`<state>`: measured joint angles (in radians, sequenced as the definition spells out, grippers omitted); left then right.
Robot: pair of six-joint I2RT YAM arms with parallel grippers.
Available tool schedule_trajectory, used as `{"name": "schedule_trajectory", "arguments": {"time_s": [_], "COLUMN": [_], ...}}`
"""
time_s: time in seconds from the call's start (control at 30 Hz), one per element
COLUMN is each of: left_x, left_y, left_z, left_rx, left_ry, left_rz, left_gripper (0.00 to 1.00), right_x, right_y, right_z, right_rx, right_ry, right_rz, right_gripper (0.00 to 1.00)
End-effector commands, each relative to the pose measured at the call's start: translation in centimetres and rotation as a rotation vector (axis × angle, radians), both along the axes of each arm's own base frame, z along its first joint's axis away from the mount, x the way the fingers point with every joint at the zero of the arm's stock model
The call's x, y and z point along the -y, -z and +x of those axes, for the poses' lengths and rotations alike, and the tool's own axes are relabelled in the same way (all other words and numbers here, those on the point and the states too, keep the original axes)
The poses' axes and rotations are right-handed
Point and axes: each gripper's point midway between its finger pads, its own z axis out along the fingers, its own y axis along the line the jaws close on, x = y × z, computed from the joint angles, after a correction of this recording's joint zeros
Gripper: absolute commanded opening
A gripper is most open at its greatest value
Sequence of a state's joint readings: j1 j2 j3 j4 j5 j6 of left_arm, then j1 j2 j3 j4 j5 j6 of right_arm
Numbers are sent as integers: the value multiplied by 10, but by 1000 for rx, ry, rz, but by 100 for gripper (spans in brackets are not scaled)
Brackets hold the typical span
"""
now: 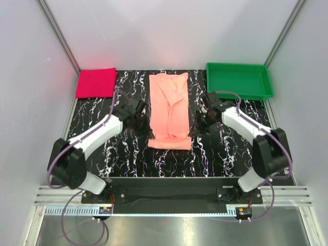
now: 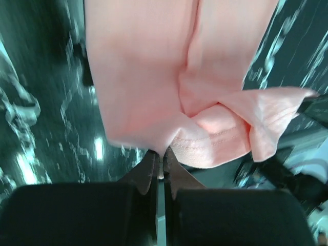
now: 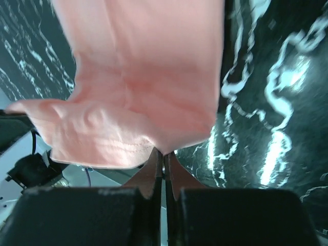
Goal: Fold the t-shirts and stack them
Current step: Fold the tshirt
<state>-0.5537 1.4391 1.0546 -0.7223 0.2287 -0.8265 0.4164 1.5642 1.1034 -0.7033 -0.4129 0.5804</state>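
The salmon-peach t-shirt lies in the middle of the table as a long narrow strip running front to back. My left gripper is shut on its left edge near the front end. In the left wrist view the cloth is pinched at my left gripper, with the hem drooping to the right. My right gripper is shut on the right edge opposite; the right wrist view shows the cloth clamped at my right gripper. The magenta-red t-shirt lies folded at the back left corner.
A green plastic tray stands at the back right. The table is black with white marbling. White walls close in the left, right and back sides.
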Motion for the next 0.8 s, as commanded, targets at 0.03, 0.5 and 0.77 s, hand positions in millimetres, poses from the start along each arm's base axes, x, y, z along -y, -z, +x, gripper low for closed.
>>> {"name": "schedule_trajectory", "arguments": {"time_s": [0.03,0.5,0.77], "left_x": [-1,-13,-13], "left_y": [-9,18,25], "left_z": [75,164,186], "left_rx": [65,14,2], "left_ry": [7,-43,-52], "left_rz": [17,3,-50], "left_gripper": [0,0,0], "right_x": [9,-1,0], "right_y": [-2,10,19], "right_z": [51,165,184], "right_rx": [-2,-36,-56], "right_ry": [-39,-43,-22], "right_rz": [-14,16,36], "right_gripper": [0,0,0]}}
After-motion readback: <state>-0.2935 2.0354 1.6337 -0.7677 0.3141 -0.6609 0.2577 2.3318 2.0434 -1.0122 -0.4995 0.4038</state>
